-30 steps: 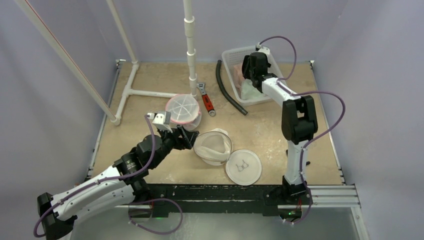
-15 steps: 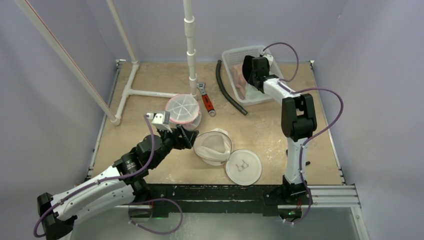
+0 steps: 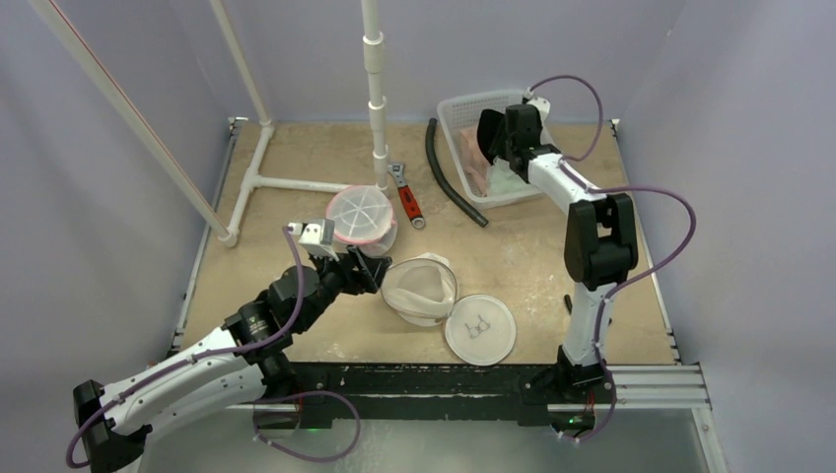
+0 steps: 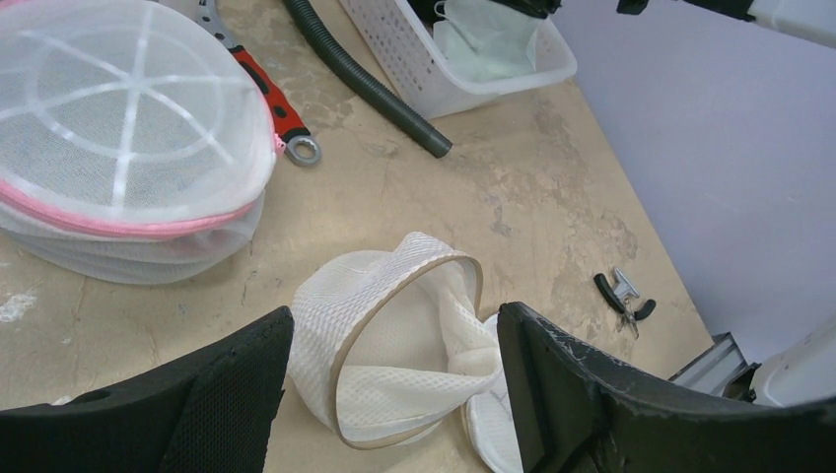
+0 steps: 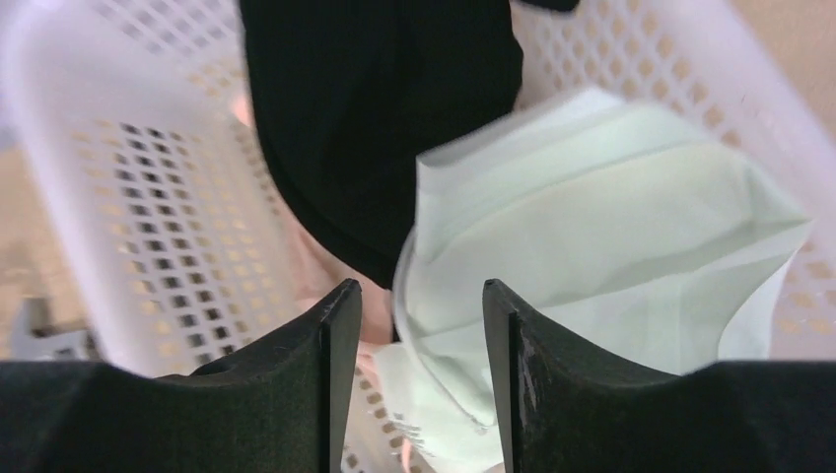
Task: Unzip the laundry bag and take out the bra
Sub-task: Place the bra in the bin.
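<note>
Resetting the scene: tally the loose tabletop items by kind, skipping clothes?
Mesh laundry bags: 2 (pink-trimmed bag, open white bag)
Hand tools: 2 (wrench, pliers)
Hose: 1
Basket: 1
Total: 6

Soft even light; slight blur, right wrist view.

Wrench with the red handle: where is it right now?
Top view, far centre of the table: the wrench lies between the pink-zipped mesh bag and the black hose, beside the white pipe stand's foot.
</note>
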You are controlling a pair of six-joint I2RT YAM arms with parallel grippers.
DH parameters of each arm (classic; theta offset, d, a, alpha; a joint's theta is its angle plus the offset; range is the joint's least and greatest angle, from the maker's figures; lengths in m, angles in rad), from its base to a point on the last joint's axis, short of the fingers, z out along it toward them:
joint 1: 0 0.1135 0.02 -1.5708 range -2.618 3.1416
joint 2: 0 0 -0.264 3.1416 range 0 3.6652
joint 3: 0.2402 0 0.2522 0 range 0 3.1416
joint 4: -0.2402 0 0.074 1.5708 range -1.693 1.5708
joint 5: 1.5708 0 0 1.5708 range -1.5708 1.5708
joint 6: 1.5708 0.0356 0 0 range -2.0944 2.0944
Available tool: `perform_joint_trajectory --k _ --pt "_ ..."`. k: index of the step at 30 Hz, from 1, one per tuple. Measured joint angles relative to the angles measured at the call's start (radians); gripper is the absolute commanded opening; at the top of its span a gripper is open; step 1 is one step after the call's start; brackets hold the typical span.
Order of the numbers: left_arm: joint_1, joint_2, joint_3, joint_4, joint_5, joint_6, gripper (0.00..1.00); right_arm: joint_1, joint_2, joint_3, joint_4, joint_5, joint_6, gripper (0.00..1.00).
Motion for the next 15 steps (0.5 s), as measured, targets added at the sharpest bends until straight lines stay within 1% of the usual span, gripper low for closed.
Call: perform_joint_trajectory --k 3,7,11,15 --pt "0.0 0.0 0.0 0.0 0.0 0.0 0.74 0.0 -0.031 0.025 0.03 -0.005 -0.003 0.55" --pt "0.0 0.002 0.0 0.0 0.0 0.0 0.74 0.0 0.0 0.114 0.068 -0.041 -0.003 0.58" --pt "0.0 0.014 0.0 -0.007 -0.001 0.001 0.74 -0.001 0.098 0.209 0.111 -0.084 -0.009 0.6" --pt "0.0 0.033 0.006 -0.037 -0.001 0.003 0.74 -0.001 0.225 0.299 0.117 -0.082 -0.041 0.66"
